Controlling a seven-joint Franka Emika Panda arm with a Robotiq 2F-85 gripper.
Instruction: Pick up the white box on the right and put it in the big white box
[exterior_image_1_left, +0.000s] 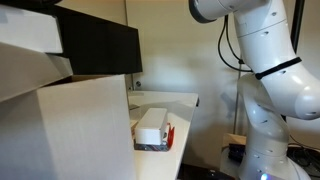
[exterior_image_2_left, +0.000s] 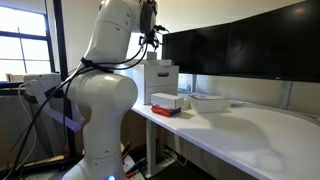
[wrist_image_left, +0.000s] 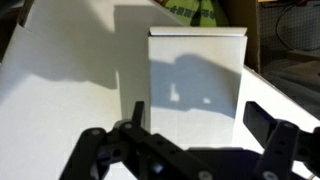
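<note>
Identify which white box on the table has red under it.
The white block on the red-edged tray; the flat white box beside it lies directly on the table, no red.

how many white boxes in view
4: the big white box, a white block beside it, a flat box past that, the white box in wrist view; more may be hidden.
</note>
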